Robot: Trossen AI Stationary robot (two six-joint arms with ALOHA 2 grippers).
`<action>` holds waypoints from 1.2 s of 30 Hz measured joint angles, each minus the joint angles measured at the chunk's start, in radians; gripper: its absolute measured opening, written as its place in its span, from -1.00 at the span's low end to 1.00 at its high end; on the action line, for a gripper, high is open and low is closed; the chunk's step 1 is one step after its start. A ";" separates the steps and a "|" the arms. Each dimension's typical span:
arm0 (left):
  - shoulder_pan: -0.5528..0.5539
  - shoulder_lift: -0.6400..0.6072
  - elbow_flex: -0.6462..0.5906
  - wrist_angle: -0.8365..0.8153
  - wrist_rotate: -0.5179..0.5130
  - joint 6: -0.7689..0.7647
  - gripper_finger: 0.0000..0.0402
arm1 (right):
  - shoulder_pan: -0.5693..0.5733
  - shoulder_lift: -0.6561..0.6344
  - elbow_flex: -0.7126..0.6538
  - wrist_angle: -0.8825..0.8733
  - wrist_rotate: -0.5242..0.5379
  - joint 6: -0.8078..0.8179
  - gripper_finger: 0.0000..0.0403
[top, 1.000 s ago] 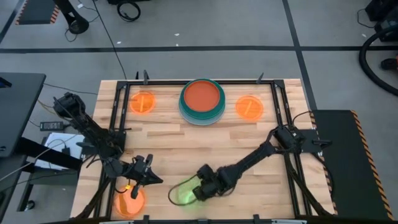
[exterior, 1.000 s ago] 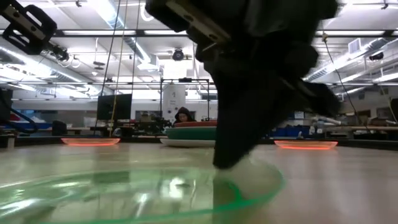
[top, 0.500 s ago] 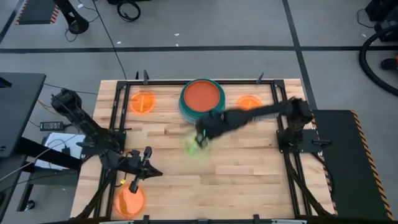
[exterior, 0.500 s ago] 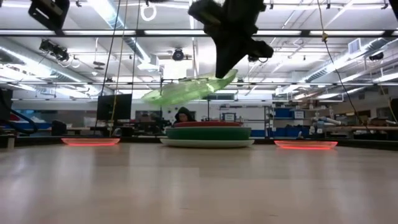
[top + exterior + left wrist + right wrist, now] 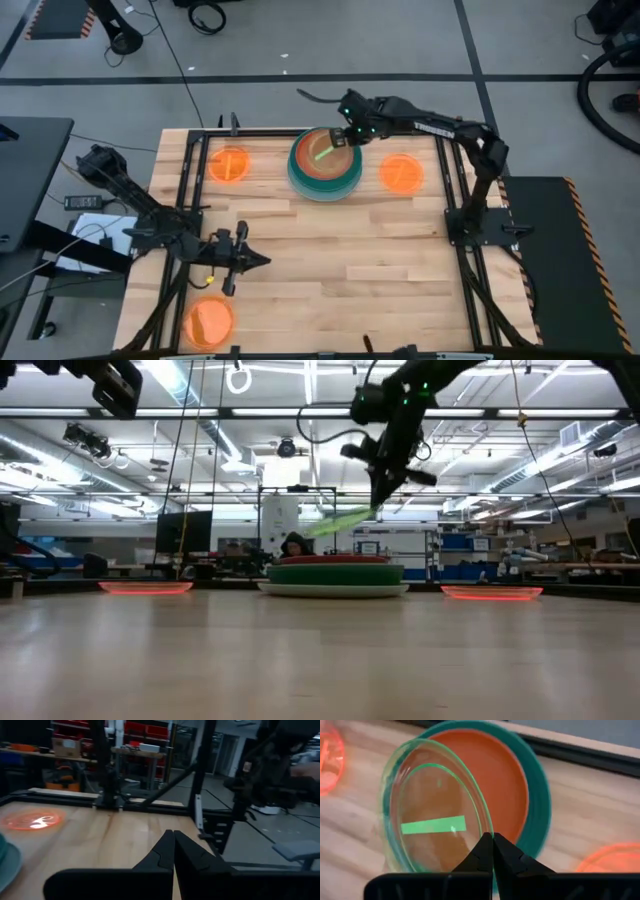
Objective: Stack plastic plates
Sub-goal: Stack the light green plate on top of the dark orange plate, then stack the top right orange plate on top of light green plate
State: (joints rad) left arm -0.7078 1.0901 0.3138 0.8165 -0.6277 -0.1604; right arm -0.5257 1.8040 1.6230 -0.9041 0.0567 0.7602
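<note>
A stack of large plates (image 5: 325, 168), red-orange on top above a teal rim, stands at the table's far middle; it also shows in the low view (image 5: 335, 575). My right gripper (image 5: 344, 136) is shut on the translucent lime green plate (image 5: 322, 152), held above the stack (image 5: 492, 780). Three small orange plates lie flat on the table: far left (image 5: 230, 163), far right (image 5: 401, 172) and near left (image 5: 210, 322). My left gripper (image 5: 252, 262) is shut and empty above the near left of the table. My right gripper pinches the lime green plate's rim (image 5: 486, 833) between its two fingers. The fingers (image 5: 383, 495) slant down from the far right. The plate (image 5: 340, 520) is lifted clear and tilted, its free side lower, just above the stack's top plate.
A black frame (image 5: 452, 180) runs along the table's left, far and right sides. Bare wood lies across the table's middle and near right (image 5: 380, 270). A person shows in the room far behind the stack (image 5: 295, 545).
My right gripper has carried the lime green plate off the table's near middle, up and across toward the far edge, and now holds it tilted over the stack. My left gripper has drawn a little away from the near left orange plate, toward the far edge.
</note>
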 joint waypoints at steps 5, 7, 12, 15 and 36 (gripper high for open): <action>0.046 0.000 0.000 -0.036 0.000 -0.015 -0.95 | -0.050 0.080 0.000 0.099 -0.067 0.002 -0.97; 0.056 0.000 0.000 -0.070 0.000 -0.035 -0.95 | -0.062 0.117 0.000 0.109 -0.083 0.002 -0.97; 0.073 0.000 0.000 -0.111 0.001 -0.039 -0.95 | -0.083 0.186 0.000 0.112 -0.106 -0.001 -0.97; 0.079 0.000 0.000 -0.111 0.001 -0.039 -0.95 | -0.092 0.205 0.000 0.118 -0.104 -0.015 -0.95; 0.079 0.000 0.000 -0.124 0.001 -0.064 -0.95 | -0.064 0.083 0.000 -0.053 -0.009 -0.269 -0.19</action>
State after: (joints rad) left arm -0.6292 1.0904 0.3138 0.6921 -0.6270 -0.2249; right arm -0.5901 1.8870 1.6234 -0.9571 0.0482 0.4909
